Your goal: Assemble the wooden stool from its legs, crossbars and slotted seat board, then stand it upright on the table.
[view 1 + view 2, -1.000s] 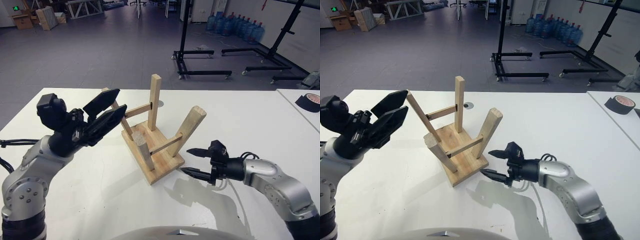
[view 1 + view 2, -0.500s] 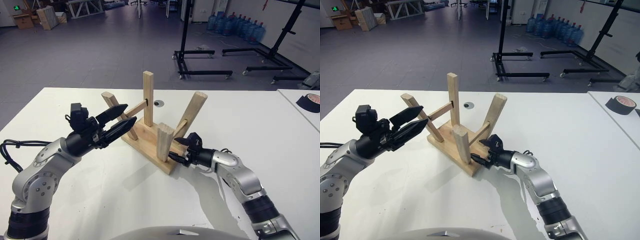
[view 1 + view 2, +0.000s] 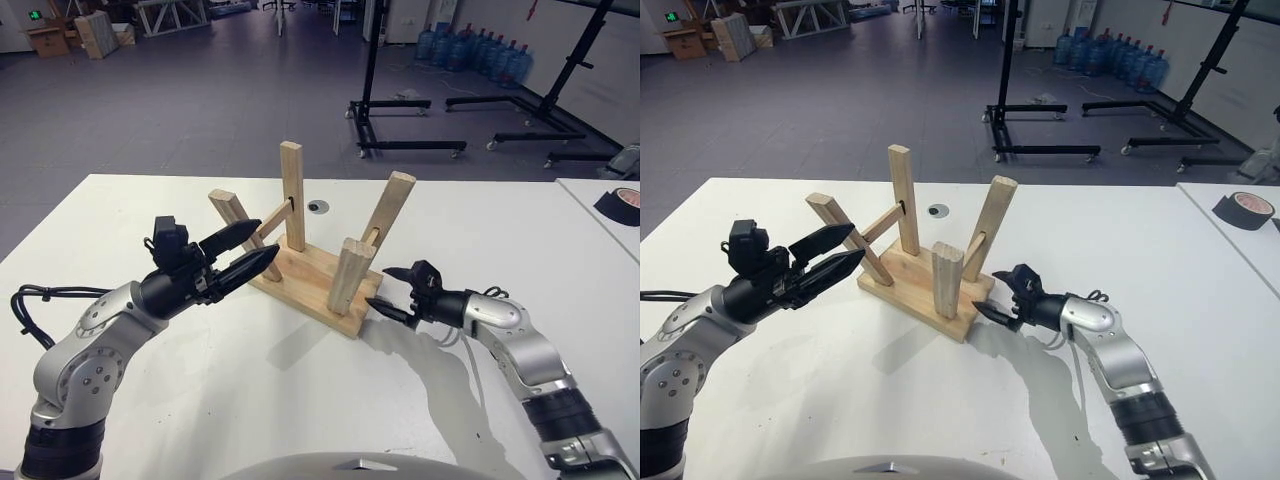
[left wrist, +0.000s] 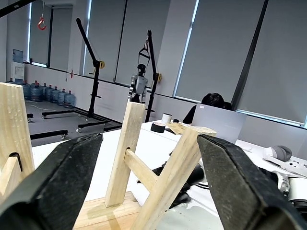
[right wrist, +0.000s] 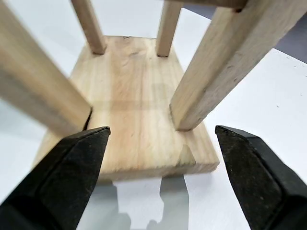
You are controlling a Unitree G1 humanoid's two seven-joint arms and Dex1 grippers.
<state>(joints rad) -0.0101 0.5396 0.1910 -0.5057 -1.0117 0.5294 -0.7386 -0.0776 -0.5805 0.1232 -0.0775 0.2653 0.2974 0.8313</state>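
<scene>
Pale wooden stool (image 3: 310, 275) rests legs-up (seat down) between wide-open, empty left gripper (image 3: 266, 239) and right gripper (image 3: 377, 287), likely bracketing it for flipping.

Stool (image 3: 350, 275): pale, unfinished wood, assembled, resting upside down. Seat board (image 3: 305, 285) lies flat on the desk (image 3: 480, 225), near its middle. Four square legs (image 3: 292, 195) point upward and splay outward, the left one leaning most. Two thin crossbars (image 3: 274, 218) join the legs in pairs.
</scene>
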